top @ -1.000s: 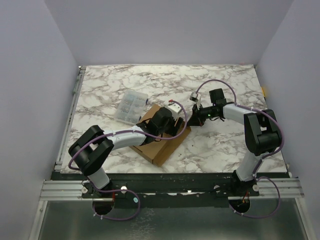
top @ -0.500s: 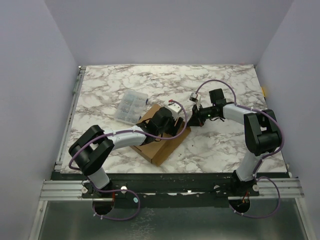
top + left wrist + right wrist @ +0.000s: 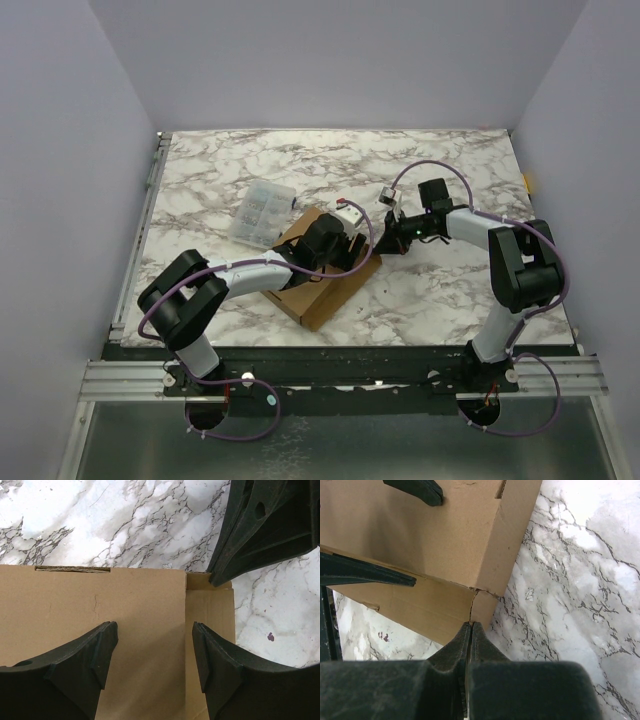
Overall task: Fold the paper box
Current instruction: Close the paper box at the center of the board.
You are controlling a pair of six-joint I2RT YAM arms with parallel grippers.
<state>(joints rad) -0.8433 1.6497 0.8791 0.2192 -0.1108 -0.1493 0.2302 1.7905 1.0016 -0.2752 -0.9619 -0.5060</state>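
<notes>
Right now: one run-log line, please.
left tool: open, over paper box | right tool: shut, tips at box corner

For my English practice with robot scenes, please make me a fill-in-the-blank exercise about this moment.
1. The left tool, above the paper box, has its jaws ____.
2. The right tool, its tip at a box corner, is ____.
3. The clear plastic case lies on the ____ arm's side of the box.
Missing words: open; shut; left.
</notes>
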